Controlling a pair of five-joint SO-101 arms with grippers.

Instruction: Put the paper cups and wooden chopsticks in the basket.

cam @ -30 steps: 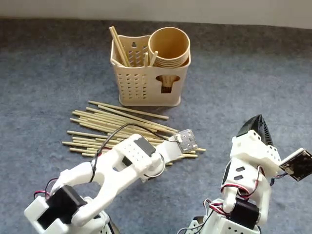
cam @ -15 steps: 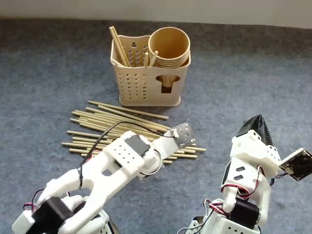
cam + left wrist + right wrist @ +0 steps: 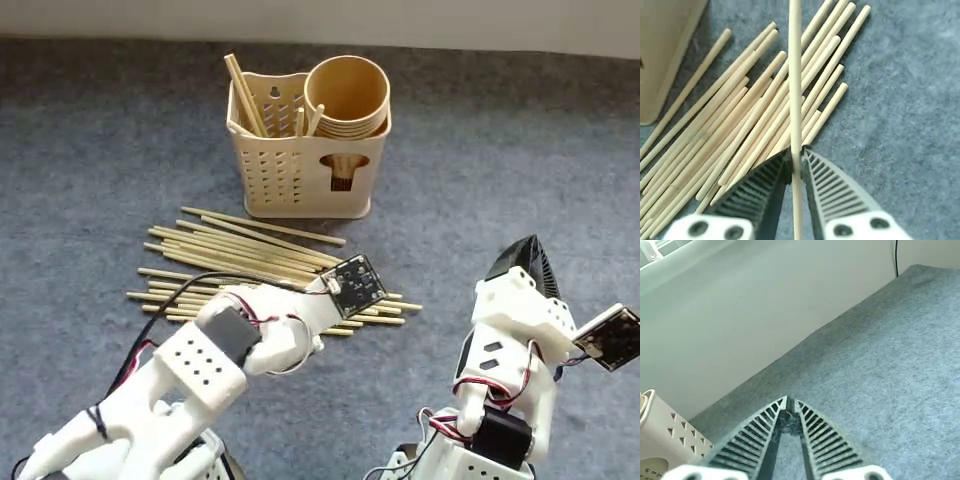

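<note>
A cream basket [image 3: 298, 165] stands on the grey carpet, holding stacked paper cups [image 3: 347, 95] and a few wooden chopsticks [image 3: 246, 97]. Many loose chopsticks [image 3: 240, 258] lie in a pile in front of it. My left gripper [image 3: 796, 156] hovers over the right end of the chopstick pile [image 3: 735, 130], shut on a single chopstick [image 3: 795, 75] that points away from the wrist. The left arm's wrist [image 3: 306, 338] covers that spot from above. My right gripper [image 3: 525, 262] is raised at the right, apart from the pile, shut on nothing [image 3: 789, 409].
A corner of the basket [image 3: 662, 55] lies near the pile's far end. Bare carpet [image 3: 500, 170] stretches right of the basket and around the right arm. A pale wall [image 3: 740, 315] borders the carpet behind.
The left arm's wrist shifted a little left over the pile's right end, and its gripper rose. The right arm stayed still.
</note>
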